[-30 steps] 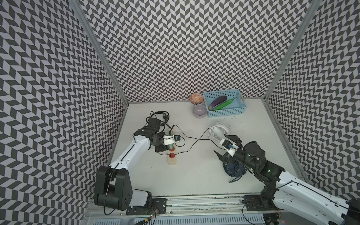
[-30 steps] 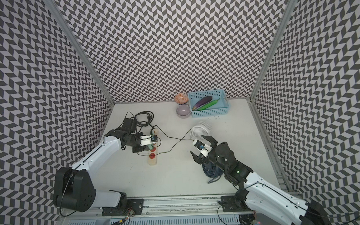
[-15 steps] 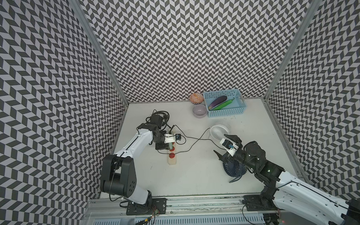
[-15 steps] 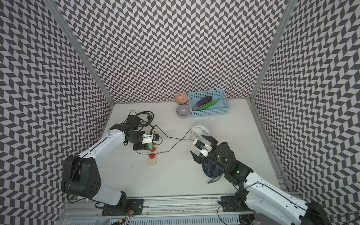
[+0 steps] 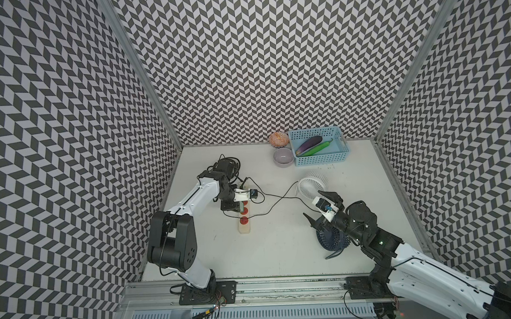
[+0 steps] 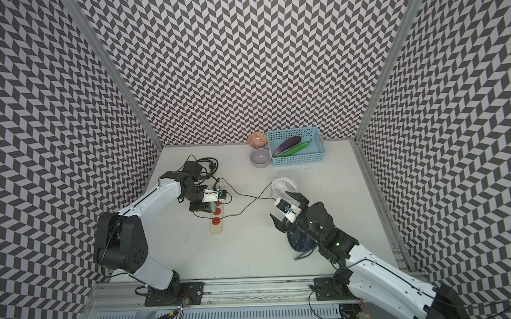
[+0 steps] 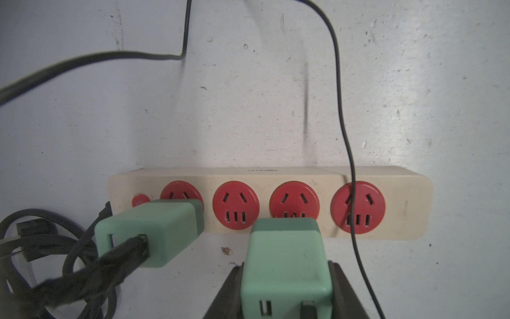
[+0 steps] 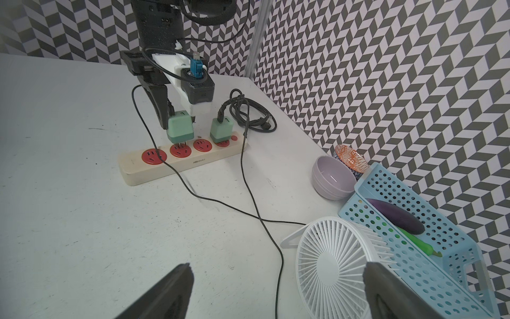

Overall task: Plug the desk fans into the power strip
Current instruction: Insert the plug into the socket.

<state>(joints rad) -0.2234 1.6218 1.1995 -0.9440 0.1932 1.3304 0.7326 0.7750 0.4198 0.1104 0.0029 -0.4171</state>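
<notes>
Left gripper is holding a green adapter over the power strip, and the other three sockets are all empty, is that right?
Not quite. The left gripper holds a green adapter over the power strip, but only two of the others are empty: the right wrist view shows a second green adapter sitting in the socket at the cord end.

Bright, even light falls from overhead on the matte white tabletop (image 5: 281,252) in both top views; shadows on it are pale and soft-edged. The grey-and-white chevron-patterned walls (image 5: 245,64) bow outward toward the frame edges (wide-angle stretch). In the left wrist view the cream power strip with red sockets (image 7: 400,204) is crisp, the mint-green square charger block (image 7: 287,262) closest to the lens is soft, and the thick black tangled cords (image 7: 55,262) smear. A thin black cable (image 7: 338,82) throws a faint blurred shadow beside it. In the right wrist view the right gripper (image 8: 278,265) has dark fingers (image 8: 171,290) out of focus.
</notes>
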